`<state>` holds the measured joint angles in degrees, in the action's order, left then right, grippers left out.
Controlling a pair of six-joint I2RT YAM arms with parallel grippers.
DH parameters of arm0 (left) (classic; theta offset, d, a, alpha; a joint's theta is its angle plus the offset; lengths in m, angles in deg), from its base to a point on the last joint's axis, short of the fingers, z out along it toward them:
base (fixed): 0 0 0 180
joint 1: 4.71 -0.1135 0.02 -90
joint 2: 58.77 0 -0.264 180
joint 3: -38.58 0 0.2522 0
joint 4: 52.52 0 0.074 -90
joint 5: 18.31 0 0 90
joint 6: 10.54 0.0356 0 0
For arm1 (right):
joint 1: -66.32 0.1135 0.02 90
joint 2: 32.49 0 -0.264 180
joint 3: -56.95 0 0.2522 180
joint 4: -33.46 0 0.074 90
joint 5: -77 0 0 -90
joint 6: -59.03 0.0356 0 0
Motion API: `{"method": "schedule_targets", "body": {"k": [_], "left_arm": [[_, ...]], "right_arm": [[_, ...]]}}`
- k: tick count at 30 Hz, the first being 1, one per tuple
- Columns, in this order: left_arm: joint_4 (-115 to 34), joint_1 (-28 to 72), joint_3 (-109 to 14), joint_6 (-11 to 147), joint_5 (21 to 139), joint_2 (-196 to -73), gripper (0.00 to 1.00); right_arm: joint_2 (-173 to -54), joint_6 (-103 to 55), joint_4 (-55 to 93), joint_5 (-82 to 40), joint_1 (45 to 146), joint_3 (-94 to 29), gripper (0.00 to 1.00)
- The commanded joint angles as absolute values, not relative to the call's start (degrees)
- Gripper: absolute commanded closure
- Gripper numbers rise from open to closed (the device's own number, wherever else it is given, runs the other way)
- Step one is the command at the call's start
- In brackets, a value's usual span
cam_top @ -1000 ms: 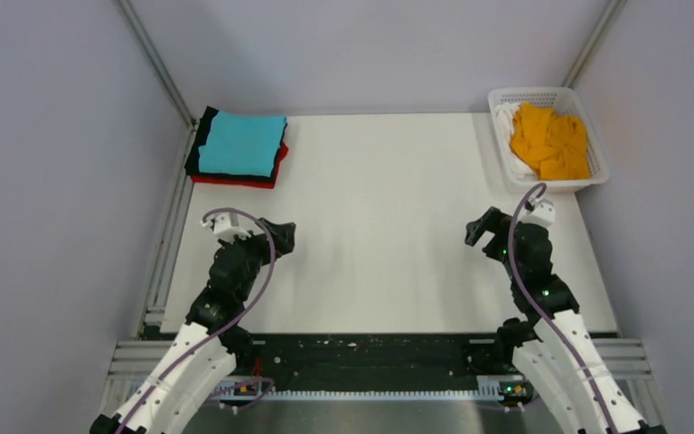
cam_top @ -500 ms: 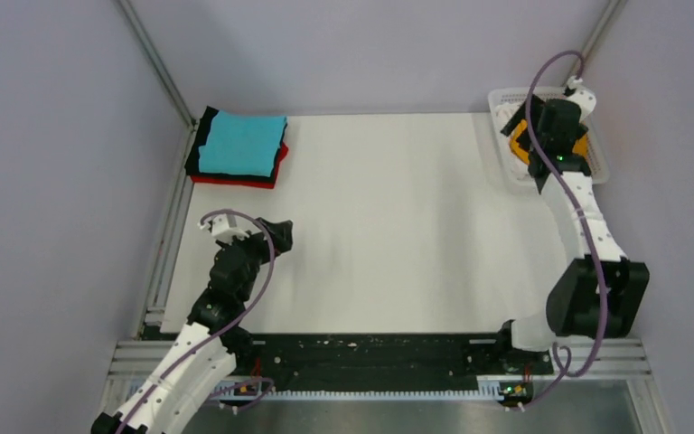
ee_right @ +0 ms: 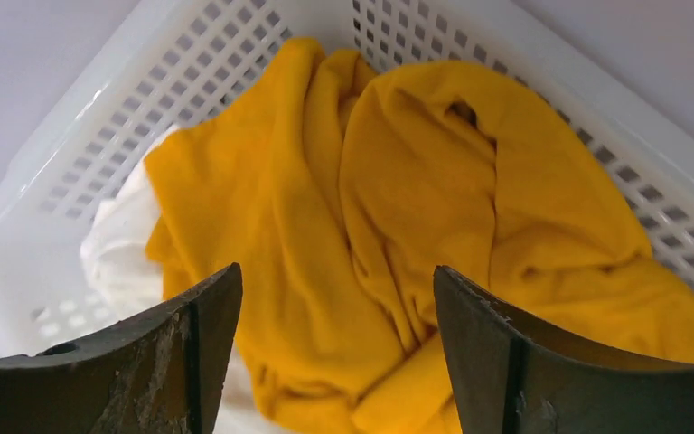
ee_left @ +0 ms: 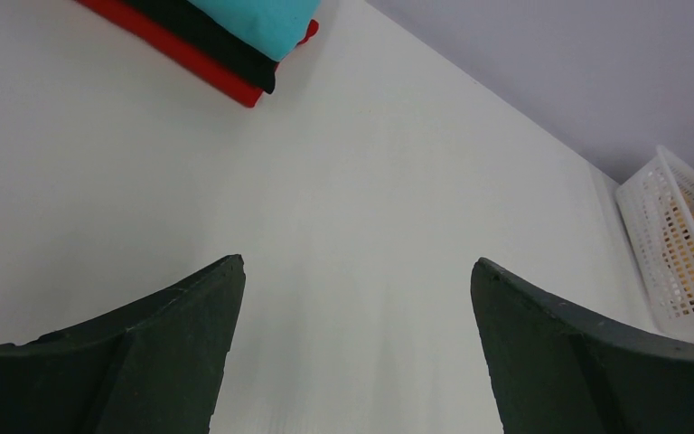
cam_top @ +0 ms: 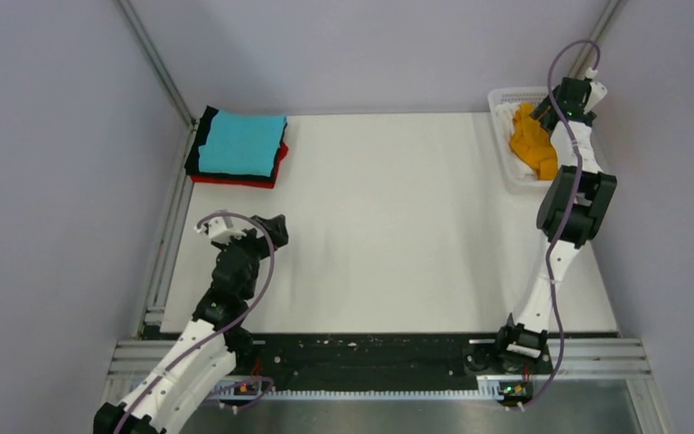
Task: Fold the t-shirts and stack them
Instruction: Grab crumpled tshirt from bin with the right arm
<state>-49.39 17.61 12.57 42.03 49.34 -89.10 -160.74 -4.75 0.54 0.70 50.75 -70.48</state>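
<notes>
A folded stack lies at the table's far left: cyan t-shirt (cam_top: 239, 145) on top, black t-shirt (cam_top: 202, 136) under it, red t-shirt (cam_top: 235, 181) at the bottom; the stack also shows in the left wrist view (ee_left: 235, 45). A crumpled orange-yellow t-shirt (cam_top: 533, 145) lies in the white mesh basket (cam_top: 506, 167) at the far right, over a white t-shirt (ee_right: 122, 244). My right gripper (ee_right: 336, 280) is open, just above the orange-yellow shirt (ee_right: 398, 208), holding nothing. My left gripper (ee_left: 357, 267) is open and empty over bare table, near the front left (cam_top: 271, 228).
The white table (cam_top: 389, 226) is boxed in by grey walls with metal corner posts. The right arm (cam_top: 574, 194) stretches far back along the right edge to the basket. A black strip runs along the near edge.
My right arm has swung from mid-table back to the basket, and the gripper now hangs over the orange-yellow shirt. The left arm has barely moved.
</notes>
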Motion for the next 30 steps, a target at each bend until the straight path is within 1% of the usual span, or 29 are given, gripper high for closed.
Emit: {"method": "schedule_targets", "body": {"k": [1,3,5,6,8,9,11,14,17,21,24,28,30], "left_arm": [[-57.5,17.5,13.3,43.6,47.0,-91.6,0.01],[-57.8,17.4,12.8,43.8,46.5,-93.0,0.01],[-57.9,17.4,12.4,43.8,46.5,-94.3,0.01],[-58.0,17.4,12.2,43.9,46.7,-94.8,0.01],[-58.0,17.4,11.8,44.0,46.8,-95.7,0.01],[-57.8,17.4,11.7,44.0,46.9,-95.9,0.01],[-57.5,17.4,11.5,44.1,47.1,-96.1,0.01],[-57.3,17.4,11.3,44.2,47.6,-95.9,0.01],[-57.4,17.4,10.7,45.1,51.4,-96.3,0.01],[-56.8,17.4,9.9,45.5,55.3,-96.6,0.01],[-55.9,17.4,9.7,45.2,56.3,-96.2,0.01],[-53.6,17.4,8.8,44.8,58.2,-95.7,0.01],[-51.9,17.4,8.2,44.3,58.2,-95.6,0.01]], "right_arm": [[-168.1,-4.3,-0.8,1.9,50.0,-81.5,0.25],[-170.6,-3.9,-1.1,2.7,49.9,-82.6,0.29],[-171.7,-3.1,-1.0,2.2,50.0,-82.2,0.39],[-171.9,-2.7,-0.9,1.7,50.0,-81.8,0.46],[-171.8,-2.3,-0.4,0.6,50.0,-81.1,0.68],[-171.5,-2.5,-0.3,0.6,49.9,-80.9,0.83],[-170.3,-3.7,-0.2,0.5,49.9,-81.2,1.0],[-166.7,-7.3,-0.5,-4.0,49.9,-82.1,1.0],[-160.7,-10.6,-3.6,-6.5,50.2,-82.7,1.0],[-146.3,-15.3,-3.6,-3.8,51.7,-77.5,1.0],[-136.8,-17.3,-2.0,-4.3,53.8,-74.1,1.0],[-127.4,-19.4,-0.5,-5.9,59.0,-72.6,1.0],[-123.7,-18.9,-0.6,-10.7,61.6,-72.6,1.0]]}}
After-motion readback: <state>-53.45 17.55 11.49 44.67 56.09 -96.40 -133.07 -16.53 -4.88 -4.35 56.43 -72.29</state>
